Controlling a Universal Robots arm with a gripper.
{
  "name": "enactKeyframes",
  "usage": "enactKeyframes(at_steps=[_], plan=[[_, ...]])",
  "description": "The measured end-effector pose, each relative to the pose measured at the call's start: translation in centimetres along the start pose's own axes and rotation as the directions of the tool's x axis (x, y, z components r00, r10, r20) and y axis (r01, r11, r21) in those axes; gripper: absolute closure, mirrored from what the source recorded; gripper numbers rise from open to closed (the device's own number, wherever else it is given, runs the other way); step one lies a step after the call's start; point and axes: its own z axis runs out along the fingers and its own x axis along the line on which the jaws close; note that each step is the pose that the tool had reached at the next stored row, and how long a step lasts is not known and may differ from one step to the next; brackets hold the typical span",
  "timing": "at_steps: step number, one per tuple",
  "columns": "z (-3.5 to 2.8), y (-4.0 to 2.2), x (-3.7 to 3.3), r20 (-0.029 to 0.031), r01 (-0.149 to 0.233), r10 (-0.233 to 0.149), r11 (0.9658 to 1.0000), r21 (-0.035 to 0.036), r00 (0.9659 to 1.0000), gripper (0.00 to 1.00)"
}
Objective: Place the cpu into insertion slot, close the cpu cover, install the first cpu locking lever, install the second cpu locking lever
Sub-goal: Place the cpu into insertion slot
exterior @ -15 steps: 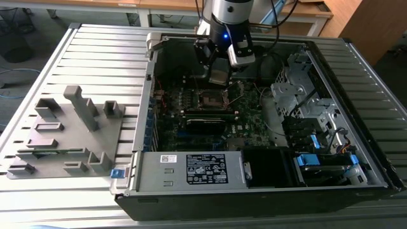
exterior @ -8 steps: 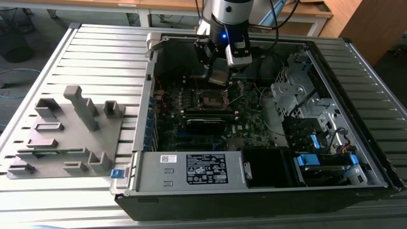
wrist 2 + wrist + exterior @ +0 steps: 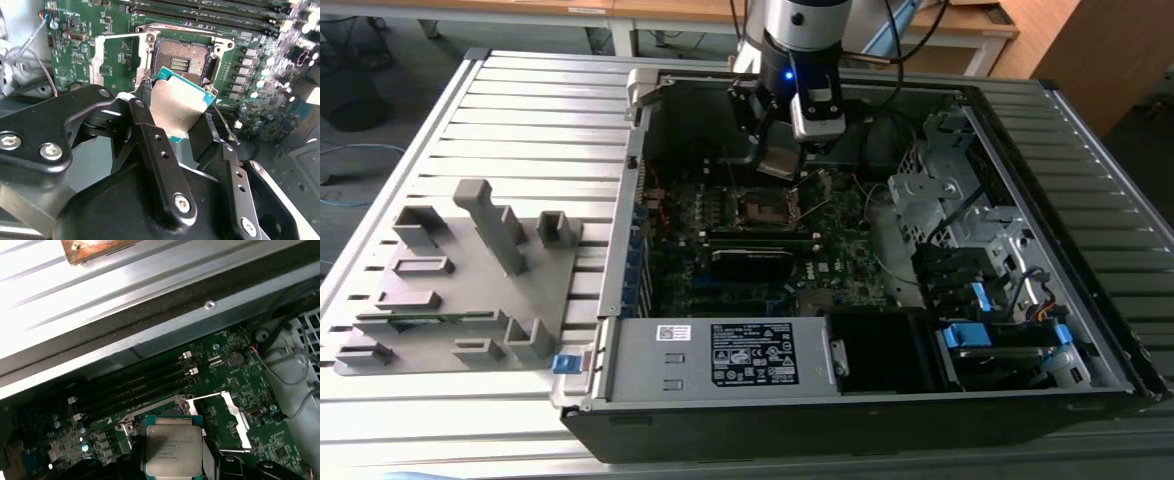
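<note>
Between the two black fingers [image 3: 150, 130] of the gripper [image 3: 176, 111]: one cpu [image 3: 181, 97], flat, dull silver-grey top, teal edge. The jaws are closed onto two opposite edges of the chip, parted only by its width.

- **Cpu, position:** carried clear of the board and tilted, not level. In the second wrist view it hangs just beside the insertion slot, its far corner overlapping the slot's near rim. It is not seated.
- **Insertion slot [image 3: 180, 62]:** square dark socket with a silver rim, uncovered, contact field exposed. In the exterior view it sits on the board [image 3: 765, 207] below the gripper [image 3: 778, 160].
- **Cpu cover [image 3: 96, 62]:** thin silver frame with a square window, swung fully back on its hinge and lying to one side of the slot, apart from the chip. Same in the first wrist view [image 3: 235, 412].
- **Locking lever [image 3: 223, 125]:** thin metal rod standing off the slot's corner, close to one finger.
- **Surroundings:** green motherboard [image 3: 250, 390], memory slots [image 3: 135, 382], open computer case [image 3: 854, 425], grey fixture [image 3: 454, 280], slatted table [image 3: 534, 110].

**Handling note (judgement):** placing is in hand and barely begun. The chip should be levelled and squared to the rim before it descends, with its edges parallel to the socket walls. It should come straight down without sliding, since the contacts look delicate. The finger beside the lever has little room.
</note>
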Motion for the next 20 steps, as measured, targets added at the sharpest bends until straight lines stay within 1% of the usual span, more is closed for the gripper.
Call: enactKeyframes(at_steps=[1, 3, 5, 7, 10, 13, 15, 16, 18, 20], plan=[[0.03, 0.00, 0.00, 0.0034, -0.038, 0.038, 0.9993, 0.0001, 0.9993, 0.46], [0.05, 0.00, 0.00, 0.0067, -0.073, 0.073, 0.9973, 0.0002, 0.9973, 0.46], [0.08, -0.01, 0.00, 0.0099, -0.109, 0.109, 0.9941, 0.0001, 0.9940, 0.46], [0.10, -0.01, 0.00, 0.0131, -0.144, 0.144, 0.9895, -0.0002, 0.9894, 0.46], [0.14, -0.01, 0.00, 0.0180, -0.198, 0.198, 0.9801, -0.0009, 0.9800, 0.46], [0.17, -0.01, 0.00, 0.0228, -0.251, 0.251, 0.9681, -0.0017, 0.9678, 0.46], [0.20, -0.02, 0.00, 0.0262, -0.287, 0.287, 0.9580, -0.0025, 0.9576, 0.46], [0.21, -0.02, 0.00, 0.0277, -0.304, 0.304, 0.9527, -0.0029, 0.9523, 0.46], [0.23, -0.02, 0.00, 0.0308, -0.338, 0.338, 0.9412, -0.0037, 0.9408, 0.46], [0.25, -0.02, 0.00, 0.0340, -0.371, 0.371, 0.9285, -0.0047, 0.9280, 0.46]])
